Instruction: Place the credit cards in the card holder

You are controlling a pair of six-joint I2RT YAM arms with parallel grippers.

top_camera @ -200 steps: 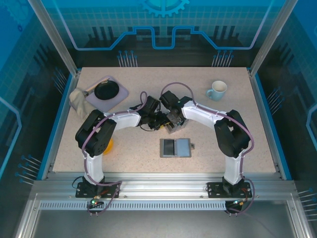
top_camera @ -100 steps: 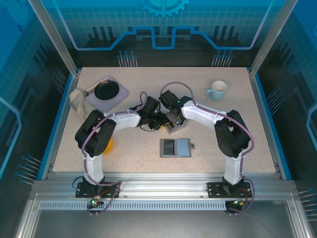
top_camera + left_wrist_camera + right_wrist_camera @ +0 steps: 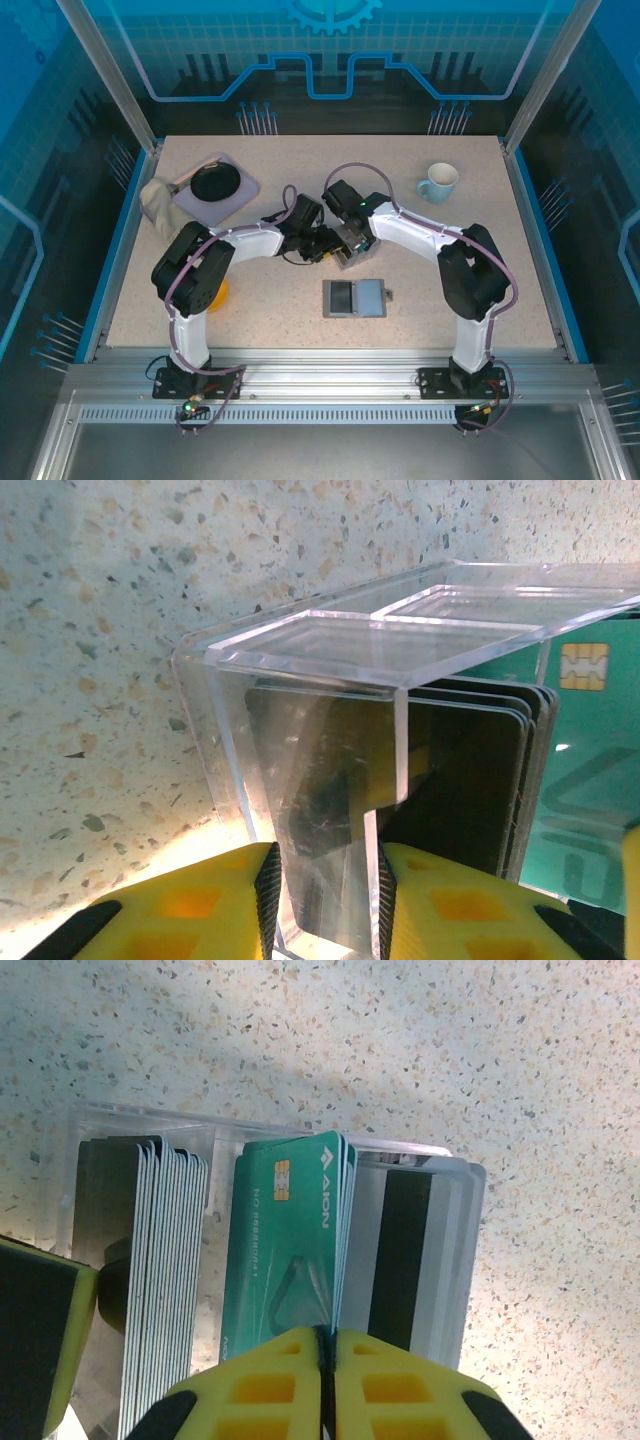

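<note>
My right gripper [image 3: 328, 1338] has its fingers [image 3: 275, 1380] pressed together with only a hairline between them. They are pinching the near short end of the teal credit cards [image 3: 290, 1230], which stand in the middle slot of the clear slotted box [image 3: 330, 640]. The cards' long axis runs straight away from those fingers, so I judge the pull must follow that line, up and out of the slot. My left gripper [image 3: 322, 872] has its fingers set narrow, clamping one wall of the box to steady it. The card holder [image 3: 355, 298] lies open and flat on the surface [image 3: 300, 325], near the box on the side toward the arm bases and a little to my right, its long axis running left to right. My right arm is the nearer one to it. By count: one box with three filled slots, holding pale cards on one side of the teal ones and dark cards on the other. The teal ones number a few, packed too tight to count exactly. There is one card holder showing two inner halves.
</note>
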